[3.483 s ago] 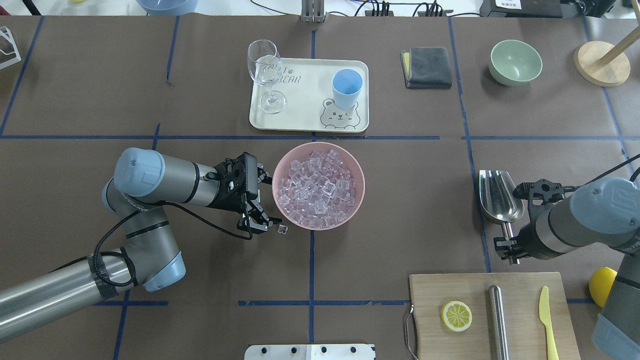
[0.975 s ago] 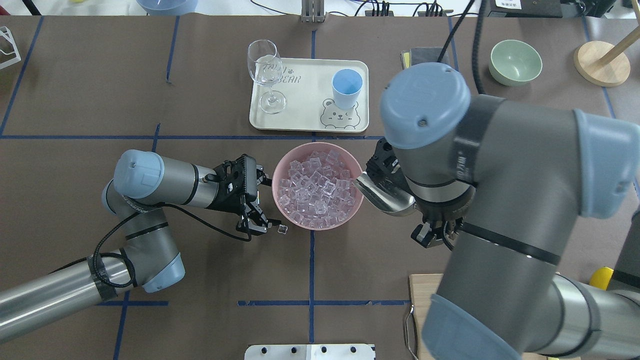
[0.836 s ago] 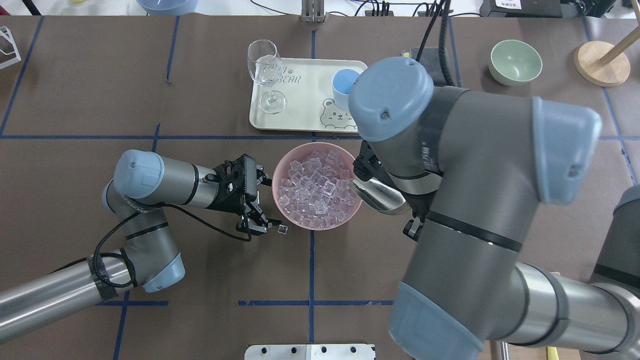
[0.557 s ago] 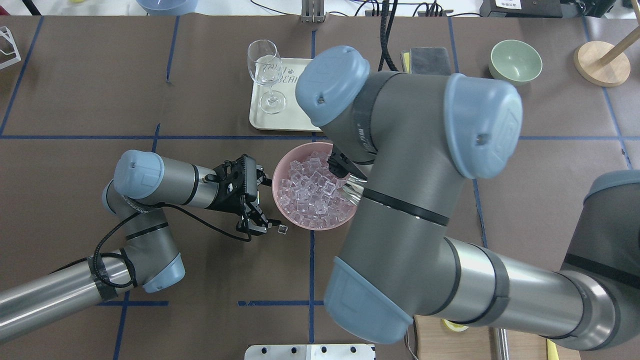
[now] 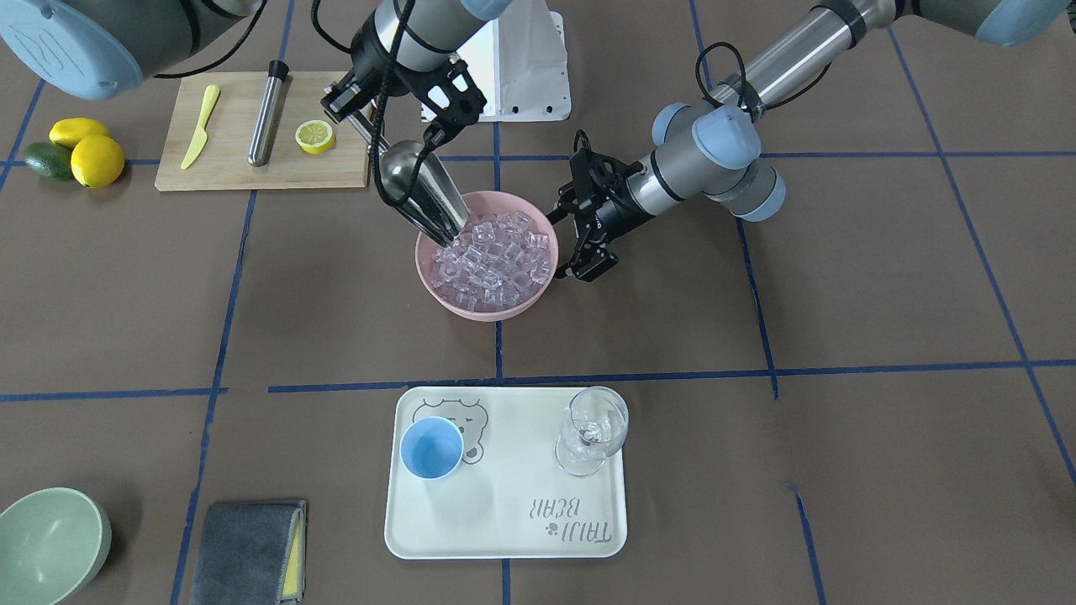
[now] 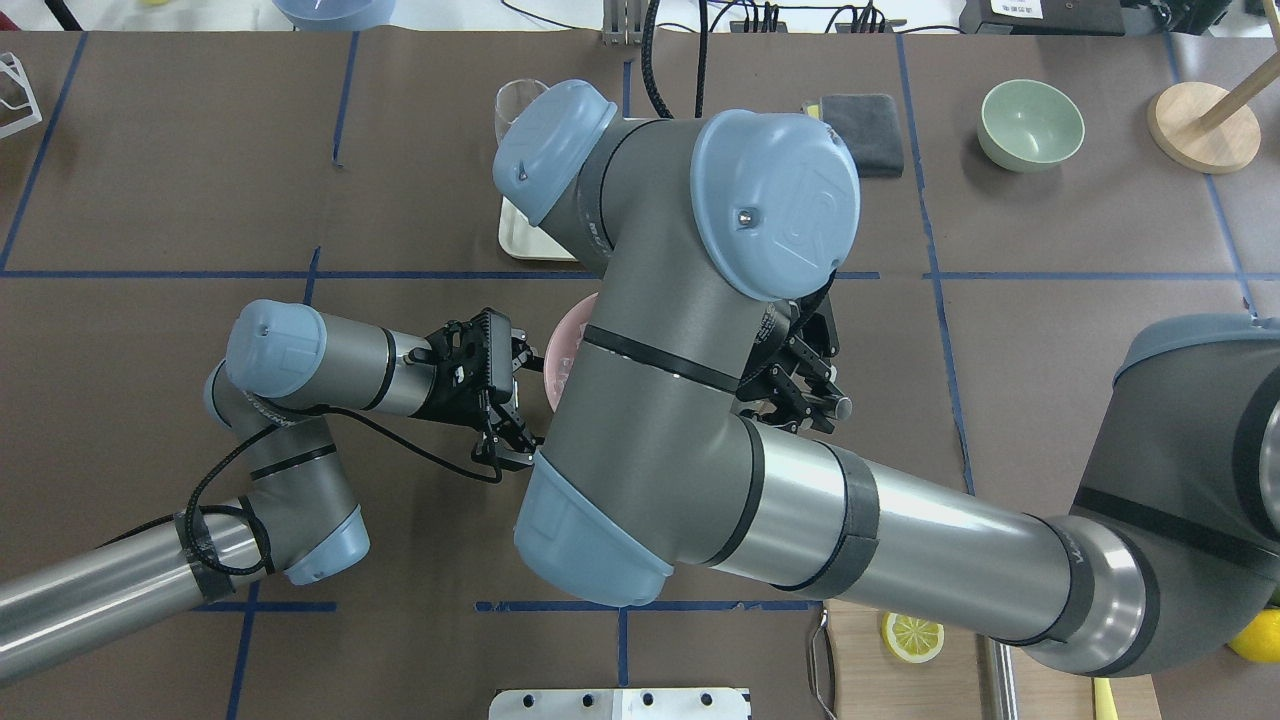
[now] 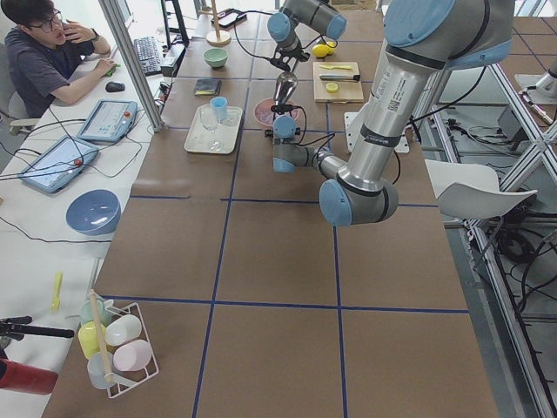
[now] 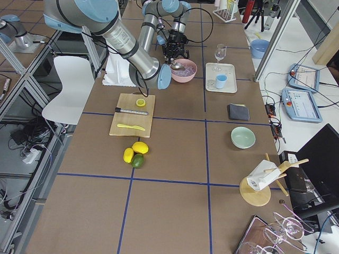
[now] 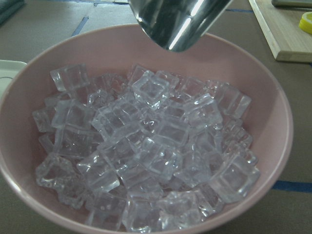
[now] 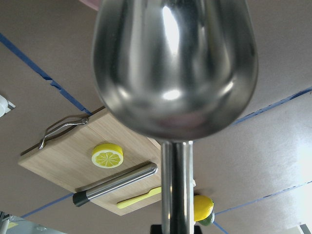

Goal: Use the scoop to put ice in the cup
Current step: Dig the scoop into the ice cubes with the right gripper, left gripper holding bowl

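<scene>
The steel scoop (image 5: pixel 416 189) slants mouth-down, its tip at the pink bowl's (image 5: pixel 471 309) rim on the robot's right side. In the left wrist view its tip (image 9: pixel 178 22) hangs just above the ice (image 9: pixel 146 146). My right gripper (image 5: pixel 361 126) is shut on the scoop's rod handle (image 10: pixel 175 185). The ice (image 5: pixel 496 252) fills the bowl. My left gripper (image 5: pixel 588 267) sits beside the bowl's other side, fingers apart and empty. The light-blue cup (image 5: pixel 431 448) stands empty on the cream tray (image 5: pixel 504 521). In the overhead view my right arm hides the cup and most of the bowl (image 6: pixel 560 345).
A wine glass (image 5: pixel 593 428) stands on the tray beside the cup. A wooden board (image 5: pixel 227 160) behind the bowl holds a lemon slice, a steel cylinder and a yellow knife. A green bowl (image 5: pixel 46 542) and a grey cloth (image 5: pixel 248 538) lie at the far corner.
My right arm has swung in from the right with the scoop and tipped its mouth down at the ice bowl. It now covers the bowl and tray from overhead. The left arm has not moved.
</scene>
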Robot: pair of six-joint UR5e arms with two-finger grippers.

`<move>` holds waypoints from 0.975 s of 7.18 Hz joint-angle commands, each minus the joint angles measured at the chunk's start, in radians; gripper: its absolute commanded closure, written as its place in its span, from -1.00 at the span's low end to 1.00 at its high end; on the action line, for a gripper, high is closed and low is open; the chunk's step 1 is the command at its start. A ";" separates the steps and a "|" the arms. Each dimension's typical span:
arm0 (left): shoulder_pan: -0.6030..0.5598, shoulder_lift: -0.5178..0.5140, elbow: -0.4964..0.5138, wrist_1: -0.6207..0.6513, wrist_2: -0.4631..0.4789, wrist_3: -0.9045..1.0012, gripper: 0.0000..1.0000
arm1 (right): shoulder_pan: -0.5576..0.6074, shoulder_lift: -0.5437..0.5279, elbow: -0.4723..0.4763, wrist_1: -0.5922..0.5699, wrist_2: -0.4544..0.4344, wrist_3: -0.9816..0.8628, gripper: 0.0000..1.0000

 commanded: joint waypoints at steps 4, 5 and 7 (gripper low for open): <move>0.000 0.000 0.000 -0.002 -0.001 0.000 -1.00 | -0.008 0.017 -0.101 0.007 -0.001 -0.003 1.00; 0.002 -0.002 0.000 -0.002 0.001 0.000 -1.00 | -0.011 0.017 -0.101 0.015 0.001 -0.003 1.00; 0.000 0.000 0.002 -0.002 0.001 0.000 -1.00 | -0.024 0.011 -0.156 0.116 -0.002 0.010 1.00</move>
